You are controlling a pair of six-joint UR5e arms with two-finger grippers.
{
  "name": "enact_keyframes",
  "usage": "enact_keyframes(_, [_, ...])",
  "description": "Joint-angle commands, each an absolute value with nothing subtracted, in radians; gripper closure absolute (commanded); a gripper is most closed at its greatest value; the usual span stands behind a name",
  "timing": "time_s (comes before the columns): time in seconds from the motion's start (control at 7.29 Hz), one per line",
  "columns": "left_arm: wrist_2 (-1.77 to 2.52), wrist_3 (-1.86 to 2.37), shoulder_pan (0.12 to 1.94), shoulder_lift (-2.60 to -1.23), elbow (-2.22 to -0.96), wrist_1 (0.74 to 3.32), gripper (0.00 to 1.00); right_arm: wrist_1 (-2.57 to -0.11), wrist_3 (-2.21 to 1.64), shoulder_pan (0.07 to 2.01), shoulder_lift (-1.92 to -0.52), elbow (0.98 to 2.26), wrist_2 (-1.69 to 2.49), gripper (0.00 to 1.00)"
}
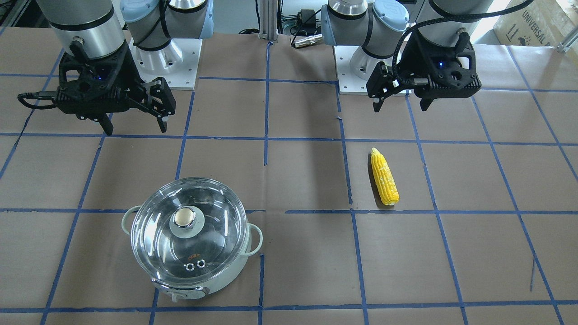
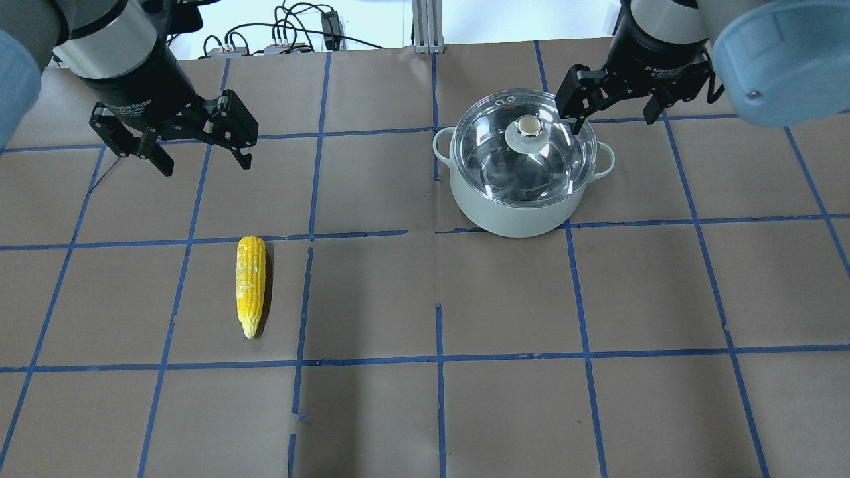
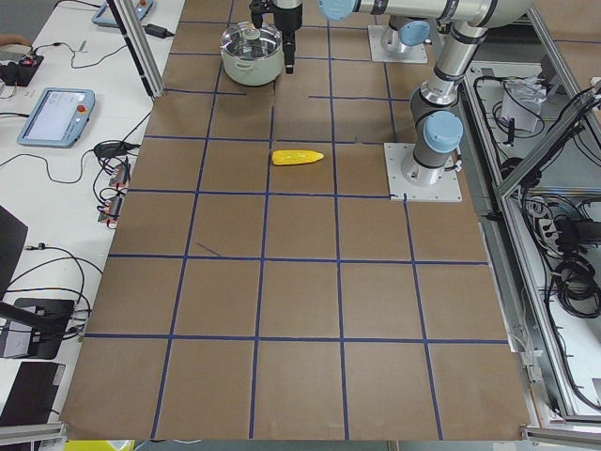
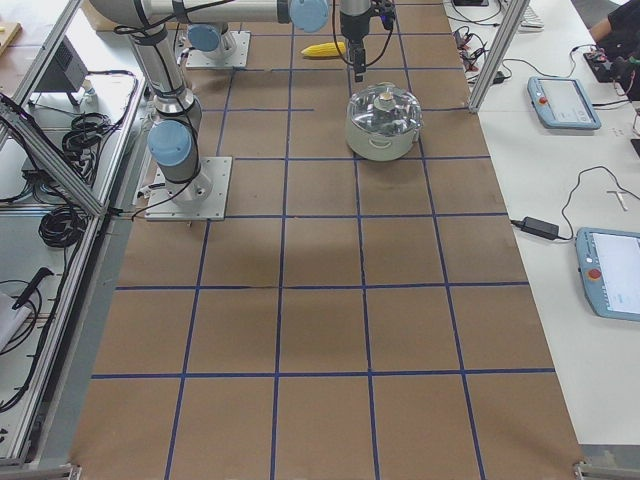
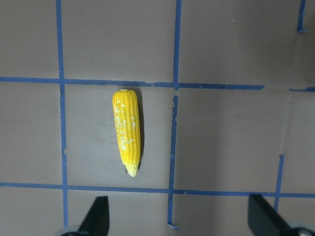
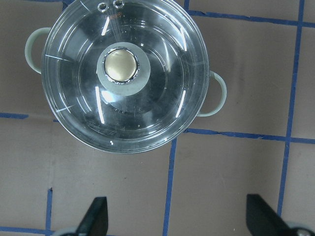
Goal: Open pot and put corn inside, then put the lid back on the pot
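Two end effectors hang above the counter [image 2: 505,411], both spread wide and holding nothing; the left end effector [image 2: 206,166] is at about 12 o'clock from the corn [image 2: 250,285] in the overhead view, well clear of it; the right end effector [image 2: 614,125] is just beside the pot [image 2: 511,216], at about 2 o'clock from its middle, with one fingertip showing over the rim of the lid [image 2: 491,159].

Seen from overhead, the pot stands between 1 and 2 o'clock from the counter's middle; the lid sits closed and level on it, its knob [image 2: 529,126] at the centre; through the glass only the shiny steel inside shows. In the right wrist view the two vent holes [image 6: 109,6] lie at 12 o'clock on the lid, and the pot's side handles [image 6: 218,93] stick out at roughly 3 and 10 o'clock.

At about 9 o'clock from the counter's middle the corn lies flat, well apart from the pot; its tapered tip points to 6 o'clock; it rests inside one square of the blue tape lines [image 2: 438,358], touching none of them.
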State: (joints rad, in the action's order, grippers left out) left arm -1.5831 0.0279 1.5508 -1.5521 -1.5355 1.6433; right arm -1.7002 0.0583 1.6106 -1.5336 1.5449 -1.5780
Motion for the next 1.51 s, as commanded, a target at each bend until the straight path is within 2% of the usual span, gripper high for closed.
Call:
enact_keyframes(0.0, [-1.583,0.028,1.551,-1.549,-1.537,1.646,0.0,-1.69,0.052,1.623,-1.458,1.482,-1.575,0.0])
enact_keyframes(0.27, [-1.583,0.026,1.551,-1.555,-1.539,1.644,0.0,-1.698,0.052,1.658,-1.35,1.399,-1.572,0.01])
enact_keyframes(0.69, [-1.583,0.021,1.549,-1.577,-1.549,1.647,0.0,-1.783,0.051,1.675,-1.258,1.379,-1.571,0.01])
enact_keyframes(0.96, [-1.582,-0.078,1.502,-1.589,-1.683,1.582,0.0,-1.798,0.042,1.675,-1.204,1.379,-1.572,0.01])
enact_keyframes(1.1, [-1.583,-0.092,1.477,-1.609,-1.754,1.414,0.0,-1.802,0.032,1.675,-1.189,1.381,-1.571,0.02])
enact_keyframes(1.37, [-1.585,-0.106,1.433,-1.646,-1.853,1.338,0.0,-1.801,0.023,1.677,-1.175,1.394,-1.571,0.04])
